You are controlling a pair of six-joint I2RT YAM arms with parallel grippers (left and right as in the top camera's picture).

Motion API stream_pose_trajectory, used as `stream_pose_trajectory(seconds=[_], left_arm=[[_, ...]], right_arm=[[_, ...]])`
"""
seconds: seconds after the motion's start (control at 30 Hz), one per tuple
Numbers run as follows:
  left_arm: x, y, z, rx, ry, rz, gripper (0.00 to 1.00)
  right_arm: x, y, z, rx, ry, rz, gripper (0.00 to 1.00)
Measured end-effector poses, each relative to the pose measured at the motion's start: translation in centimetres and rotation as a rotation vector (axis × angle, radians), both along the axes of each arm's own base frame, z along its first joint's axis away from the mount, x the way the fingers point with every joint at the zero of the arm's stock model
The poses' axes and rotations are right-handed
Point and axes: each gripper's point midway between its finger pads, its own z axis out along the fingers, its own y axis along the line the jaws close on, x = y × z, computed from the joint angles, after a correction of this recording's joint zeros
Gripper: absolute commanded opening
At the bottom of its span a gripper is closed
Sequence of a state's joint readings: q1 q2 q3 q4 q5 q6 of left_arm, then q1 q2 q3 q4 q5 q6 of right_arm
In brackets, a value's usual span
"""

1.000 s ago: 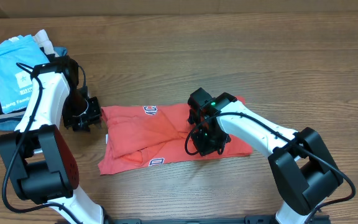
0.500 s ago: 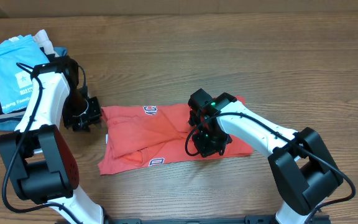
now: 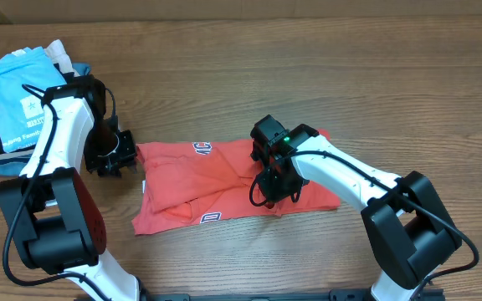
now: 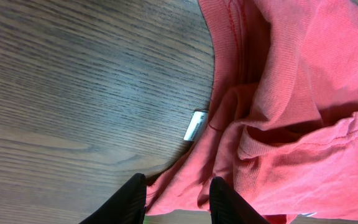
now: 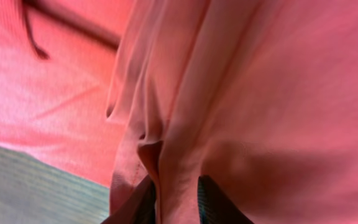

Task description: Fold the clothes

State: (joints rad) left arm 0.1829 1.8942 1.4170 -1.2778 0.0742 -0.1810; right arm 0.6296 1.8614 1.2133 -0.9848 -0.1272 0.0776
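The clothes, a coral-red T-shirt (image 3: 216,180), lie crumpled on the wooden table, with navy-and-white lettering showing at two spots. My left gripper (image 3: 117,155) stands open at the shirt's left edge. In the left wrist view its gripper (image 4: 178,200) straddles the hem of the red shirt (image 4: 278,93), near a white label (image 4: 195,126). My right gripper (image 3: 276,188) is on the shirt's right half. In the right wrist view this gripper (image 5: 178,202) has its jaws slightly parted, and a loose, puffy fold of red cloth (image 5: 179,162) stands between them.
A light blue T-shirt (image 3: 11,96) with white print tops a pile of folded garments at the table's far left. Bare wooden table (image 3: 308,67) stretches behind and to the right of the red shirt.
The right gripper's jaws have parted a little around the fold, and its wrist has shifted slightly toward the back. The left arm has not moved.
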Motion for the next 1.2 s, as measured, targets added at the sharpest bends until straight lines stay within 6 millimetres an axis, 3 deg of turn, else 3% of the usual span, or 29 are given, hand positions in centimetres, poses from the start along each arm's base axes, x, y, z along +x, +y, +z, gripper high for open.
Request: stream_pose_trajectory(seconds=[0.23, 0.37, 0.53, 0.63, 1.2], left_arm=[[0.0, 0.0, 0.0, 0.000, 0.000, 0.000, 0.37], [0.0, 0.0, 0.0, 0.000, 0.001, 0.000, 0.37], [0.0, 0.0, 0.0, 0.000, 0.001, 0.000, 0.37], [0.0, 0.0, 0.0, 0.000, 0.001, 0.000, 0.37], [0.0, 0.0, 0.0, 0.000, 0.000, 0.000, 0.37]], right_arm=[[4.3, 1.4, 1.9, 0.018, -0.168, -0.007, 0.26], [5.4, 1.7, 2.1, 0.027, -0.215, -0.014, 0.28], [6.0, 2.0, 2.3, 0.037, -0.239, -0.016, 0.30], [6.5, 2.3, 2.4, 0.049, -0.260, -0.017, 0.36], [7.4, 2.0, 1.4, 0.022, -0.301, -0.026, 0.36]])
